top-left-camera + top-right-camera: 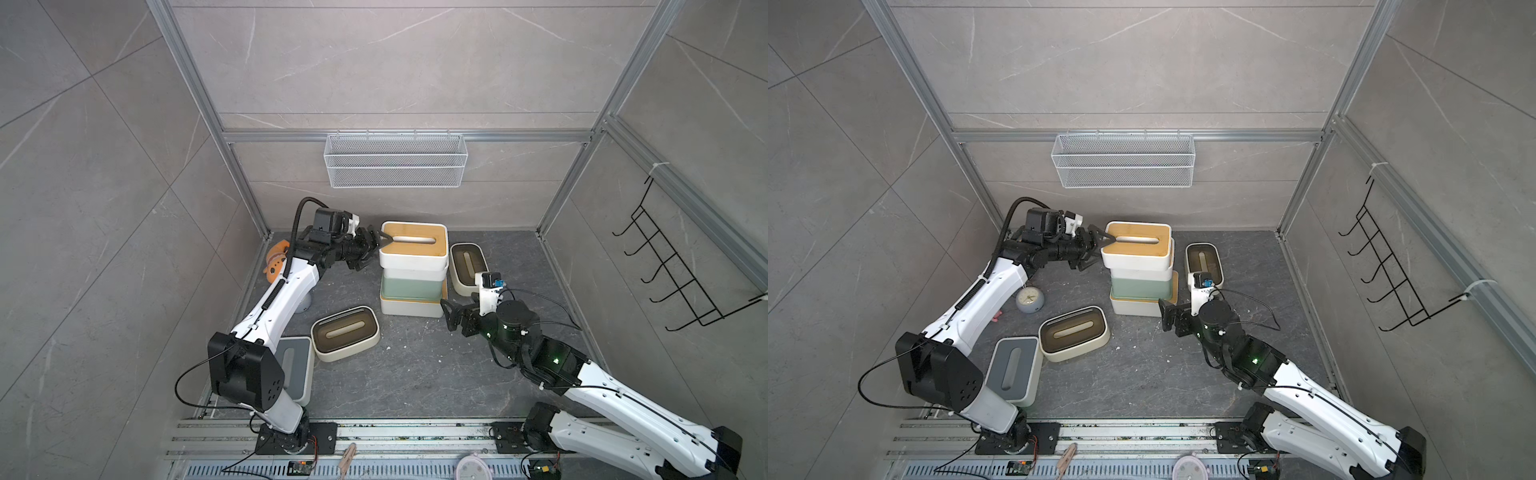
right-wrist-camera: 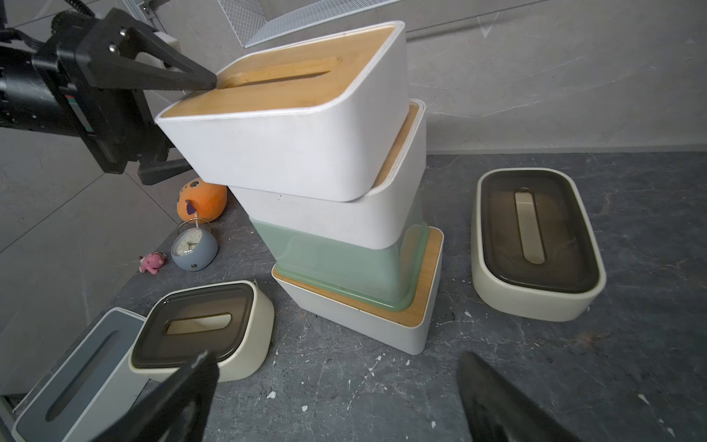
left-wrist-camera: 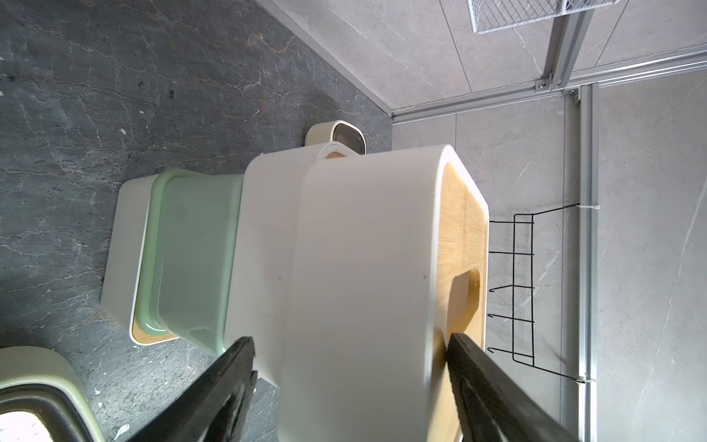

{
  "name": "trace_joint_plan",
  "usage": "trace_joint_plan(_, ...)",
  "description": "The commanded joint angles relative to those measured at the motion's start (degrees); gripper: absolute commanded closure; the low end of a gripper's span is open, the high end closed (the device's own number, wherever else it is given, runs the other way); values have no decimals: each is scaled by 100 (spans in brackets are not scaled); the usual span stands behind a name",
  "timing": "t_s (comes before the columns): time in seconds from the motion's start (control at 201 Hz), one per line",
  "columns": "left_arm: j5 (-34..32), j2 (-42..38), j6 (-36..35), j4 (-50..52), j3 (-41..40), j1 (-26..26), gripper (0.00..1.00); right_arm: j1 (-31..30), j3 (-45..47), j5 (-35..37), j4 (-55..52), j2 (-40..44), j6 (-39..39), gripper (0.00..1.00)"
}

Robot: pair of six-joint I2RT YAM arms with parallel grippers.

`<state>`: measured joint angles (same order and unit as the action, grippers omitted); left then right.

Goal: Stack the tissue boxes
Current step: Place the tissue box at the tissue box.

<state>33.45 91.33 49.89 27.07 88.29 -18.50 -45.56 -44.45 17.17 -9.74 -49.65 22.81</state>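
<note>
Stack of four tissue boxes (image 1: 413, 274) stands mid-frame, bamboo-lidded white, pale green, then two more white, each slightly skewed. Grey-lidded box (image 1: 1013, 370) sits lower left, cream box (image 1: 345, 332) beside it, second cream box (image 1: 468, 268) right of the stack. Left gripper (image 1: 376, 252) straddles the top box (image 1: 414, 245), jaws slack, seemingly releasing; right gripper (image 1: 449, 316) gapes empty well above the table, likely guarding

I work in a robot lab cell dressed up as a bathroom corner. Grey marble-look panels (image 1: 374, 62) are set into a bare aluminium frame (image 1: 291, 136), with a white wire basket (image 1: 395, 162) and a black hook rack (image 1: 677, 266) hung on it. My arms are bolted to slotted rails (image 1: 415, 432) at the edge of the desk (image 1: 415, 374), with loose cables and a bare circuit board (image 1: 300, 467) beside them.
</note>
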Motion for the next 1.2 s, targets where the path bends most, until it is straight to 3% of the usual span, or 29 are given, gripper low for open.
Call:
trace_joint_plan(0.0,156,-25,-284,10,365,62,19,305,-12,-401,282,7,227,0)
trace_joint_plan(0.13,100,-221,-438,101,354,209,18,954,-255,-1035,221,-7,439,0)
trace_joint_plan(0.254,-126,-528,-677,205,235,362,9,1631,-502,-1798,202,-159,808,0)
trace_joint_plan(0.289,-238,-628,-744,228,196,380,1,1810,-587,-1996,220,-213,923,0)
trace_joint_plan(0.434,-671,-1001,-1024,251,37,383,1,2494,-889,-2880,518,-473,1568,0)
trace_joint_plan(0.628,-113,-960,-1293,157,112,365,1,3396,-1078,-4371,1670,-1208,3087,0)
trace_joint_plan(0.947,16,-155,-1732,832,1105,7,1,3487,-1782,-5074,1617,-2081,3459,0)
trace_joint_plan(1.192,126,336,-1586,848,1589,-193,1,3475,-2000,-5406,1436,-2470,3587,0)
